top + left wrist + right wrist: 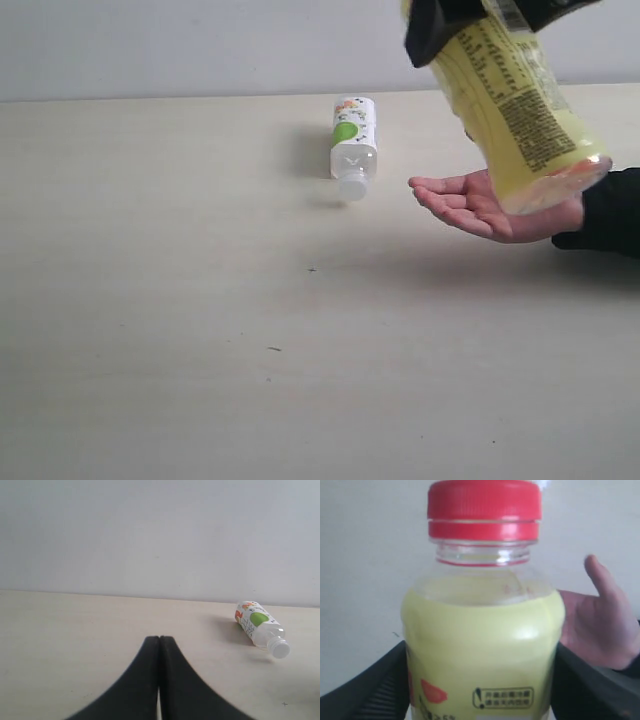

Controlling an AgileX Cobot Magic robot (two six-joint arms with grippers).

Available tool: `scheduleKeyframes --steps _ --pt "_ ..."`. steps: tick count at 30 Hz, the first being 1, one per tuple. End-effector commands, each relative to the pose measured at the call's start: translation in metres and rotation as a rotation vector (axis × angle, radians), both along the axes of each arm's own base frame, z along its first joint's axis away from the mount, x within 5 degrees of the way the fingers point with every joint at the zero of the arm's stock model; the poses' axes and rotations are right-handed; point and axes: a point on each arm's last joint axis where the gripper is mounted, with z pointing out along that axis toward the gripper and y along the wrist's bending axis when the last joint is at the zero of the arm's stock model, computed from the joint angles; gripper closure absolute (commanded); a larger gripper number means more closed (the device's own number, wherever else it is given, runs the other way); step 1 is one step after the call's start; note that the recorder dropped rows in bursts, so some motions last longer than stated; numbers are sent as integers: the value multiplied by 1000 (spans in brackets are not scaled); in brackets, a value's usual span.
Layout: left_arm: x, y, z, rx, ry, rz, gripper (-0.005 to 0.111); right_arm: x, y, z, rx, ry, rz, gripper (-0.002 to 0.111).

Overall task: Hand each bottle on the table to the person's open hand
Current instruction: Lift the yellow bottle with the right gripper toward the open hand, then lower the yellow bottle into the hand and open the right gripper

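Right claw (495,20) grips yellow bottle (520,110) above open hand (480,210); left claw (159,650) clenched; white-capped bottle (353,145) lies nearby.

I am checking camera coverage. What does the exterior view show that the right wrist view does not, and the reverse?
Only the exterior view shows the clear plastic bottle with white cap and green-and-white label lying on the pale wood-grain table. Only the right wrist view shows the red cap of the yellow plastic bottle. Both show that yellow bottle clamped in the black right gripper, and the person's open hand.
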Motion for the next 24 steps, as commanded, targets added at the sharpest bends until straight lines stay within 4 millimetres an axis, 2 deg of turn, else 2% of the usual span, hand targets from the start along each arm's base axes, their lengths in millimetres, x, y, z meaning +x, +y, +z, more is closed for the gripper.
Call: scheduleKeyframes --steps 1,8,15,24 --pt "0 0 -1 -7 -3 0 107 22 -30 -27 -13 92 -97 108" --pt "0 0 -1 -7 -3 0 107 63 -53 -71 -32 136 -174 108" --pt "0 0 -1 -7 -3 0 107 100 -51 -126 -48 160 -189 108" --pt "0 0 -1 -7 -3 0 107 117 -49 -165 -90 195 -198 108"
